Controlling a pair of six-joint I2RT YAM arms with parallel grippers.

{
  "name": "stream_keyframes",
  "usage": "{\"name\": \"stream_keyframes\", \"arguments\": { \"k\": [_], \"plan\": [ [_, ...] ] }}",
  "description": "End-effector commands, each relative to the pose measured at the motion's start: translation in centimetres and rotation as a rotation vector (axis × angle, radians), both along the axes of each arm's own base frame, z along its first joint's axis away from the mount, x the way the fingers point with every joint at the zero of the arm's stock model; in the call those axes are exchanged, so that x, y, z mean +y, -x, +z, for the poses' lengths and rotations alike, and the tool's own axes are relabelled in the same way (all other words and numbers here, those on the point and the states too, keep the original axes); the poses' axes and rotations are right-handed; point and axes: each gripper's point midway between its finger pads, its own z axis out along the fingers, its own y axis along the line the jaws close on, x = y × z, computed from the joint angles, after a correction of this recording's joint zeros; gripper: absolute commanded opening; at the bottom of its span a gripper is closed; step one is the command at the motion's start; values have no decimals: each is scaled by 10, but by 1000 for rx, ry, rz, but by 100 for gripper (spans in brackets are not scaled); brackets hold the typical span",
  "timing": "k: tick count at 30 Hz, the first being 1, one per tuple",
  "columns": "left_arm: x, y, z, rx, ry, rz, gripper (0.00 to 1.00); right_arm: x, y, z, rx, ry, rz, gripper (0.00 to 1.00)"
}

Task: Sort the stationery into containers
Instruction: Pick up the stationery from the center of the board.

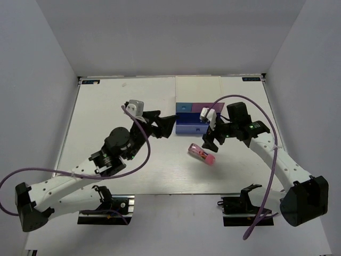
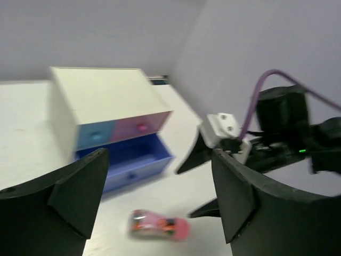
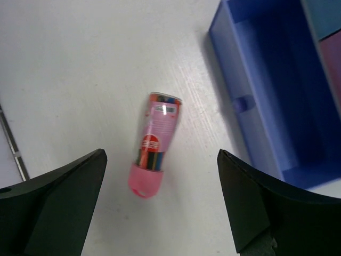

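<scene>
A pink-and-clear tube (image 1: 202, 154) of stationery lies on its side on the white table, just in front of the cabinet (image 1: 197, 90). The cabinet's violet-blue drawer (image 1: 191, 128) is pulled out, and the part of its inside that shows is empty (image 3: 266, 96). The light blue (image 2: 96, 134) and pink (image 2: 139, 127) drawers are shut. My right gripper (image 3: 161, 154) hangs open above the tube (image 3: 154, 152), not touching it. My left gripper (image 2: 160, 154) is open and empty, left of the open drawer (image 2: 133, 160) and facing it, with the tube (image 2: 160, 226) below.
The two grippers (image 1: 166, 125) (image 1: 209, 140) are close together in front of the cabinet. Purple cables (image 1: 250, 101) loop off both arms. Grey walls enclose the table on the left, back and right. The table's near edge (image 1: 176, 194) runs by the arm bases.
</scene>
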Motion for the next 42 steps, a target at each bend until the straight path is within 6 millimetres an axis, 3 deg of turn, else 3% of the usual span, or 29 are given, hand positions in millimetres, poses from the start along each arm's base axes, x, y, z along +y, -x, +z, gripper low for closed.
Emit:
{"name": "stream_keyframes", "arguments": {
  "k": [1, 2, 4, 6, 7, 13, 15, 16, 19, 22, 27, 37, 42],
  "plan": [
    [37, -8, -62, 16, -383, 104, 89, 10, 14, -7, 78, 15, 1, 90],
    [40, -6, -72, 19, -419, 102, 89, 11, 13, -14, 90, 27, -12, 89],
    [40, -5, -65, 11, -423, 92, 90, 12, 15, -32, 128, 85, -41, 88],
    [34, -4, -73, 50, -492, 60, 93, 12, 10, -46, 131, 122, -72, 88],
    [34, -5, -62, 32, -510, 60, 93, 19, 10, -51, 135, 130, -74, 88],
    [68, -4, -89, 8, -627, 142, 97, 21, -1, -86, 143, 241, -129, 88],
    [73, 3, -77, -24, -590, 125, 97, 19, -11, -94, 105, 270, -167, 88],
    [74, 6, -83, -23, -594, 115, 97, 19, -12, -97, 100, 278, -175, 88],
    [77, 10, -75, -43, -560, 108, 97, 17, -20, -111, 79, 333, -198, 88],
    [74, 13, -75, -53, -547, 85, 97, 16, -16, -121, 101, 363, -186, 86],
    [61, 11, -92, -26, -582, 44, 97, 22, 2, -132, 143, 374, -94, 80],
    [56, 16, -96, -31, -594, -4, 97, 19, 24, -152, 185, 431, 11, 59],
    [55, 17, -101, -28, -601, -15, 97, 28, 25, -140, 169, 415, 49, 26]
  ]
}}
